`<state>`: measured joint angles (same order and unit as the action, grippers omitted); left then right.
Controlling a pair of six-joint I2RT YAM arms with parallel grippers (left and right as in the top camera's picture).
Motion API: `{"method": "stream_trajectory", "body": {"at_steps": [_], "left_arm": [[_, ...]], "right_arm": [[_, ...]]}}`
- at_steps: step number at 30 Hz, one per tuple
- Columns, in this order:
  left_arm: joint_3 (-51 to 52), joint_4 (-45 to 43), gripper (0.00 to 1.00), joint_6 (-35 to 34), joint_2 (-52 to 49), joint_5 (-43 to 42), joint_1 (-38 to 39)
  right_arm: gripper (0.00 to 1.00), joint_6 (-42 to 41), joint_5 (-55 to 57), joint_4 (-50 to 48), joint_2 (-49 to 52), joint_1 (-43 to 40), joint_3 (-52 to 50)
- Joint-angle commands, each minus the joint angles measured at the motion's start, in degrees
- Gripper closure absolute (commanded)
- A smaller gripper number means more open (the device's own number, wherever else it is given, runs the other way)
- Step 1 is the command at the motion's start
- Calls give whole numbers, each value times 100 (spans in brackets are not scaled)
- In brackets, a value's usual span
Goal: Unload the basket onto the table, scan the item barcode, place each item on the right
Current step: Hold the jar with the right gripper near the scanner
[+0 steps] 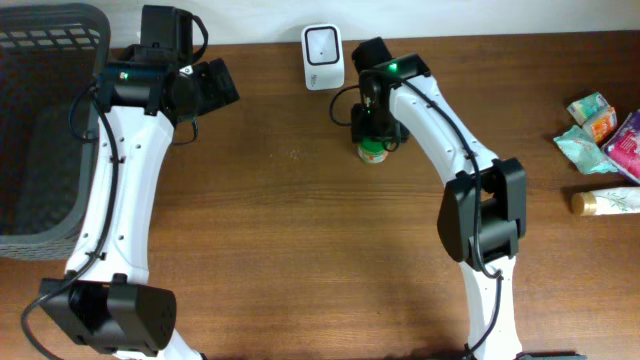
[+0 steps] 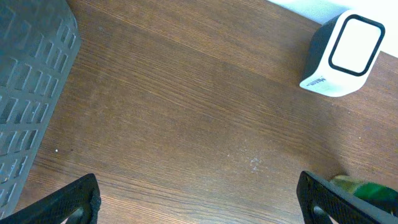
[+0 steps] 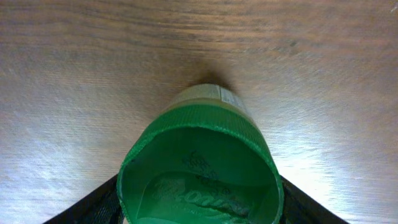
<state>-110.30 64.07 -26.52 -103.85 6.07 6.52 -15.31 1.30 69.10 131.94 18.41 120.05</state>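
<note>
Two slim robot arms, the left arm (image 1: 112,190) and the right arm (image 1: 432,118), are built of glossy white rounded links joined by chunky black joint housings. Thin black cables trail along the white links. A small green light (image 1: 124,72) glows on the left arm's black wrist block, and a second green light (image 1: 393,68) on the right's. The left pincer (image 2: 199,208) has matte black fingers (image 2: 74,200).

Overhead: even, fairly bright room light, soft faint shadows on the tabletop (image 1: 300,230). Left wrist: wood grain sharp, white scanner (image 2: 345,53) nearly blown out. Right wrist: pale glare across the wood, small dark shadow behind the green cap (image 3: 199,174), cap lettering soft.
</note>
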Motion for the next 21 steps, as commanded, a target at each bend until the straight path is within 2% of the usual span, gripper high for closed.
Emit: {"method": "stream_trajectory", "body": {"at_steps": [1,2,3,4,5,8,10,15,18,21], "left_arm": [[46,-2,1,114,-39,66,7],[46,-2,1,116,-39,66,7],[46,-2,1,116,-39,66,7],[46,-2,1,114,-39,66,7],[46,-2,1,114,-39,66,7],[46,-2,1,114,-39,66,7],[46,-2,1,116,-39,66,7],[46,-2,1,116,-39,66,7],[46,-2,1,116,-39,66,7],[46,0,1,116,-39,66,7]], "right_arm": [[21,1644,92,221,-35,-142,505],[13,1646,87,302,-37,-173,608],[11,1491,61,354,-42,-199,680],[1,1246,-15,378,-42,-216,728],[1,1185,-404,415,-42,-232,750],[1,1075,-518,468,-42,-232,748],[1,737,-516,466,-42,-236,748],[1,715,-514,490,-35,-238,748],[1,125,-271,551,-35,-243,745],[1,94,-197,546,-31,-243,745]]}}
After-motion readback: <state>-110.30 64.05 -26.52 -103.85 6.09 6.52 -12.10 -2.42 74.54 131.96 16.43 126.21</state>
